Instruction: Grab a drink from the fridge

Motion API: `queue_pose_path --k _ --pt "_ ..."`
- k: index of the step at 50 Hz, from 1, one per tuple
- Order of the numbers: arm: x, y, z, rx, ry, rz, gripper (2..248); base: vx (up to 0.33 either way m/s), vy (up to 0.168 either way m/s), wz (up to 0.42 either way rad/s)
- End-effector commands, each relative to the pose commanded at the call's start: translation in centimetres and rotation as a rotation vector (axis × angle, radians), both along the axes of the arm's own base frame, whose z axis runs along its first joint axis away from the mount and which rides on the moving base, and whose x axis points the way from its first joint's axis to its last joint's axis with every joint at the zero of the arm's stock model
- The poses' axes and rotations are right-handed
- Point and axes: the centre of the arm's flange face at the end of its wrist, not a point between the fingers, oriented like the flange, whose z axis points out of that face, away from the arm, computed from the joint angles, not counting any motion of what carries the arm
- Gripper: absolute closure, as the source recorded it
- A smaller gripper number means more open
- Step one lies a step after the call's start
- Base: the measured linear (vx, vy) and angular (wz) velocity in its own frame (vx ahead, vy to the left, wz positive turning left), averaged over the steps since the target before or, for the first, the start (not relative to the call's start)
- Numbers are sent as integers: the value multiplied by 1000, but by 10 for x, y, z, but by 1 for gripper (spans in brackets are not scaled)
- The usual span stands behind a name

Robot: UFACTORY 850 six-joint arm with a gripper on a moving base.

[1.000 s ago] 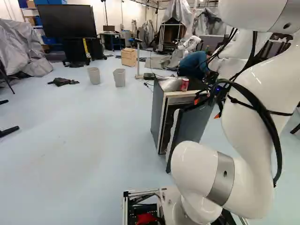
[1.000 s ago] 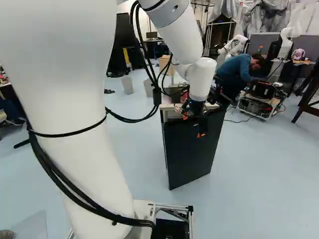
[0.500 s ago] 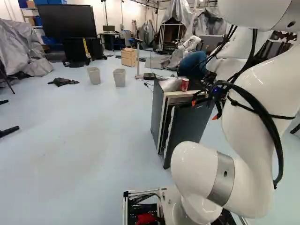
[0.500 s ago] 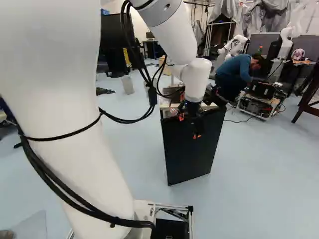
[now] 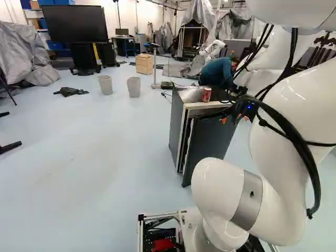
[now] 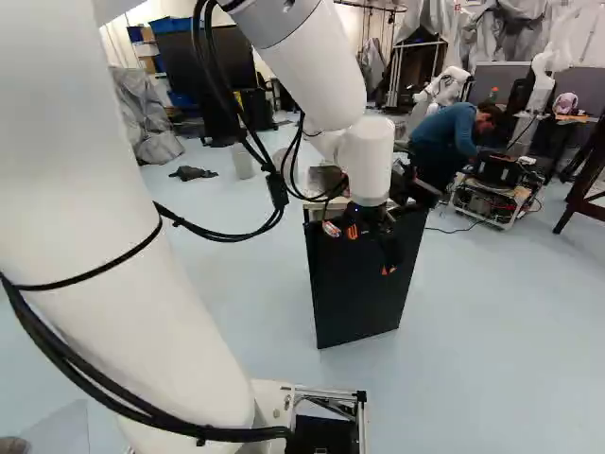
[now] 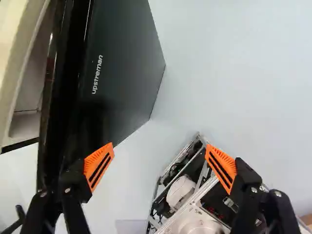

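Beside the front of the low dark-grey box fridge (image 5: 177, 121), my black two-finger gripper (image 6: 370, 252) with orange pads is spread wide, holding nothing. Flat black fridge door (image 5: 210, 144) is partly open. Right base view: gripper overlaps the door's upper part. Wrist view: one orange-padded finger (image 7: 99, 166) overlaps the door near its lower edge; contact, cannot tell. Other finger is well apart from the door. Between and ahead of the fingers of my gripper (image 7: 160, 146): pale blue floor (image 7: 224, 83), plus part of my metal-framed base (image 7: 187, 170).

Drink: red can (image 5: 207, 94) with a silvery top, upright on the fridge top, close to its front edge, above the door side. Fridge contents mostly hidden by door; a pale inner wall (image 7: 31, 87) shows beside it in wrist view, next to the cream front frame (image 7: 12, 53).

Left base view, further off on the floor: two light-grey bins (image 5: 134, 87), side by side, a pale wooden drawer box (image 5: 143, 64), and a crumpled dark cloth (image 5: 71, 91). Large black screen (image 5: 74, 23) stands behind them.
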Motion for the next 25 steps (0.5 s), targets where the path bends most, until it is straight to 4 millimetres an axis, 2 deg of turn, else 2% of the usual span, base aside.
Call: queue_pose_path --k 25 --pt "-25 9 -29 -173 22 192 3 0 0 0"
